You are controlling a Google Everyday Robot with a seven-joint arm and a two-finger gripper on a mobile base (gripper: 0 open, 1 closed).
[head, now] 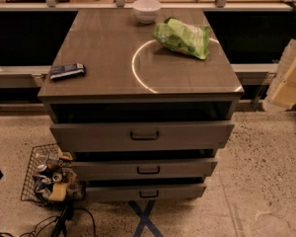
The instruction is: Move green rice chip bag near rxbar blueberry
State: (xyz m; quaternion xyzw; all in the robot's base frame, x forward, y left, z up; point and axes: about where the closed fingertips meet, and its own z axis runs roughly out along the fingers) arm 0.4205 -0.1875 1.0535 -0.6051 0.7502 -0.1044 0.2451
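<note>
The green bag [182, 37] is laid far right on the table [103, 48], the blue bar [67, 71] near left. Whether the claw [290, 78], off the table's right side, is wide or narrow cannot be told.

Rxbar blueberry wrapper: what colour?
Rxbar blueberry is dark blue with pale lettering, camera view. Pincer in view; pale arm at right edge.
</note>
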